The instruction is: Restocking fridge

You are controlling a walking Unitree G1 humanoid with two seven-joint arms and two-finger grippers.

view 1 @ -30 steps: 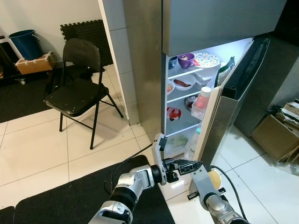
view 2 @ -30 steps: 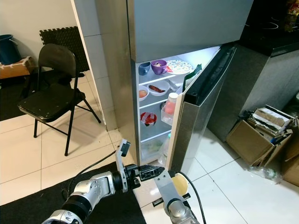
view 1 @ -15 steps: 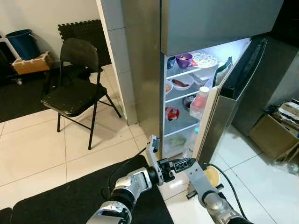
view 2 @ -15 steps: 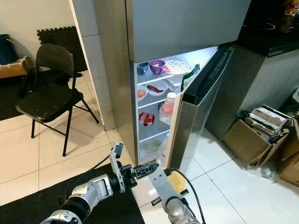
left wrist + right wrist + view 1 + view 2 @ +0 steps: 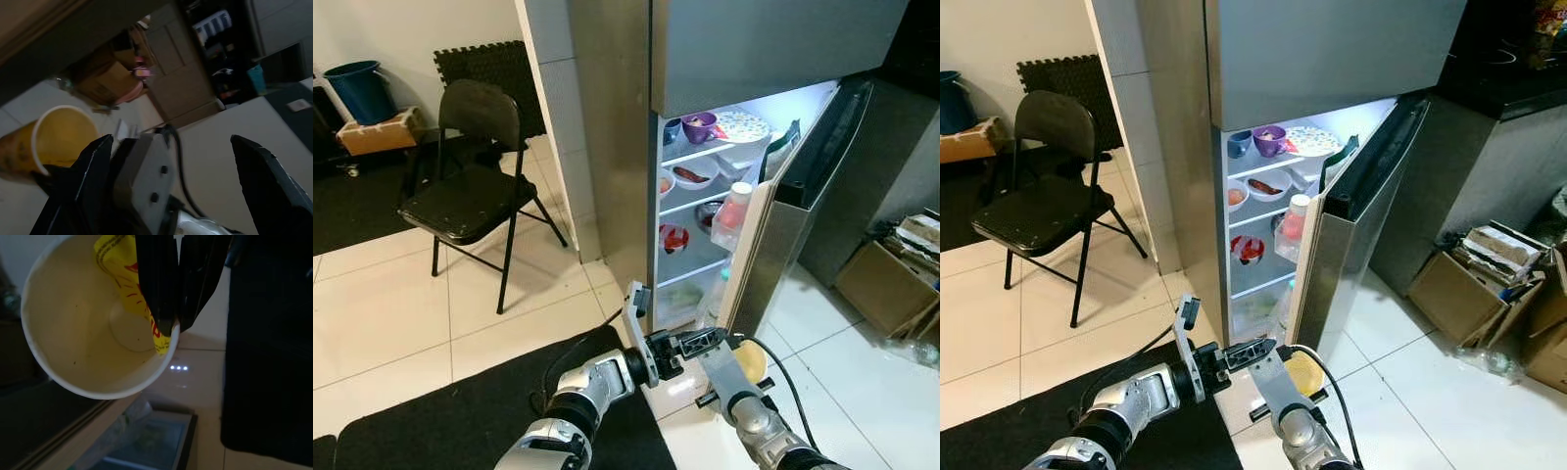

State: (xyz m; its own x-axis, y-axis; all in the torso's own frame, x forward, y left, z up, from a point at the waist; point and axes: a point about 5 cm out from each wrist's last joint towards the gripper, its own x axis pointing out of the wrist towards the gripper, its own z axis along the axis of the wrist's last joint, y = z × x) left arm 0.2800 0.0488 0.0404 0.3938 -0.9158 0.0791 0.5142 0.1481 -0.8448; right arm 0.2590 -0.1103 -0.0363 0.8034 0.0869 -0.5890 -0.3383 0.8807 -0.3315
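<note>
Tiled kitchen floor, open fridge (image 5: 705, 186) ahead. My right gripper (image 5: 168, 325) pinches rim of yellow paper cup (image 5: 93, 318), low by fridge door's bottom edge. Left gripper (image 5: 171, 161) spread wide, empty.

The right pincer (image 5: 736, 357) has carried the yellow cup (image 5: 750, 360) nearer the fridge door (image 5: 773, 245).

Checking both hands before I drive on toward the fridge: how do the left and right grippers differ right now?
The left gripper is open, fingers spread wide, and carries nothing; the right gripper is shut on the rim of a yellow paper cup, one finger inside the cup and one outside. The left gripper's fingers lie about level, while the right gripper's tilt downward. Both are held low in front of the open fridge, close together over the edge of the black mat.
</note>
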